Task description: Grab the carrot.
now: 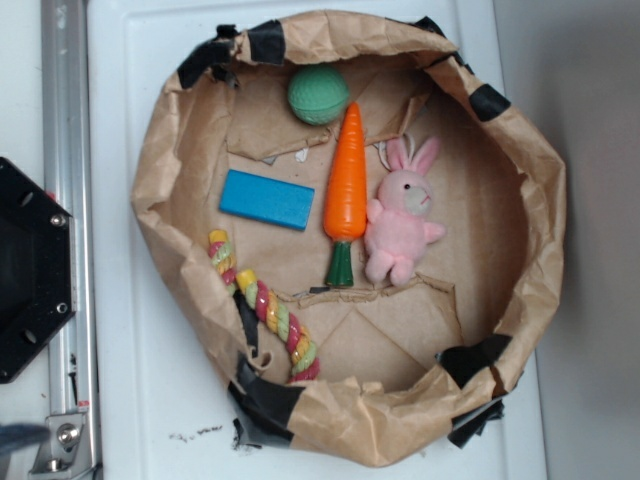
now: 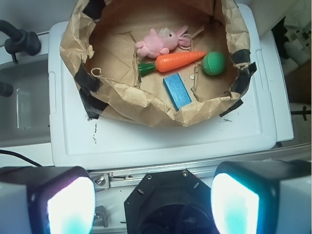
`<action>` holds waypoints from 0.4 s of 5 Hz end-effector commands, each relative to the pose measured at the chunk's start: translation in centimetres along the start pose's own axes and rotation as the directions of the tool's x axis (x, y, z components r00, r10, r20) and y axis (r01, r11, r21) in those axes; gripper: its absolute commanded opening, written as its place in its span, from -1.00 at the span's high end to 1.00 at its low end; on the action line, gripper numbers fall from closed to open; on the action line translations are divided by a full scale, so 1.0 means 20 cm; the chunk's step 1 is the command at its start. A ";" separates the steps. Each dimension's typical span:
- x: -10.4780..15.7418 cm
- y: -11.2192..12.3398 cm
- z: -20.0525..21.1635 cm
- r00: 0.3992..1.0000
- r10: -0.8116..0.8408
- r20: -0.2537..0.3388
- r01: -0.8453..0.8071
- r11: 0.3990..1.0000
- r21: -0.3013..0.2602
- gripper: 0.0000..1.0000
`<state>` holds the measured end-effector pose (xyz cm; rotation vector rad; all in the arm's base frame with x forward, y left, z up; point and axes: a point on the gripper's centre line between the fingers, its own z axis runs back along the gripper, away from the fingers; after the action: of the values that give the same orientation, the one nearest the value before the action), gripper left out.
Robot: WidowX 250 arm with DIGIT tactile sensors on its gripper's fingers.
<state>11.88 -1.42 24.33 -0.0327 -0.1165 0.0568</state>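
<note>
Carrot in the paper bowl, my fingers wide apart

Carrot [image 1: 346, 183] lies on the floor of the crumpled brown paper bowl [image 1: 150, 180], between the blue block [image 1: 266, 199] and the pink bunny [image 1: 400, 213], which touches it. From my wrist view the bowl's near wall cuts off the block's lower end and hides the rope toy [image 1: 265, 305]. It is glossy orange, tapered, with a dark green stem. My gripper [image 2: 153, 204] hangs well apart from it, fingers [image 2: 66, 202] spread, holding nothing.

bright, even light; wrist view's near edge blurred (glowing).
</note>
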 end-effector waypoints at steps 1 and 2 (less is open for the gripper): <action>0.00 0.00 0.00 1.000 0.000 0.000 0.000 1.000 0.000 -1.00; 0.23 0.13 -0.23 0.996 0.061 -0.061 -0.062 0.998 -0.017 -1.00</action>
<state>17.05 0.99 19.19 -0.0555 -0.0245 0.1129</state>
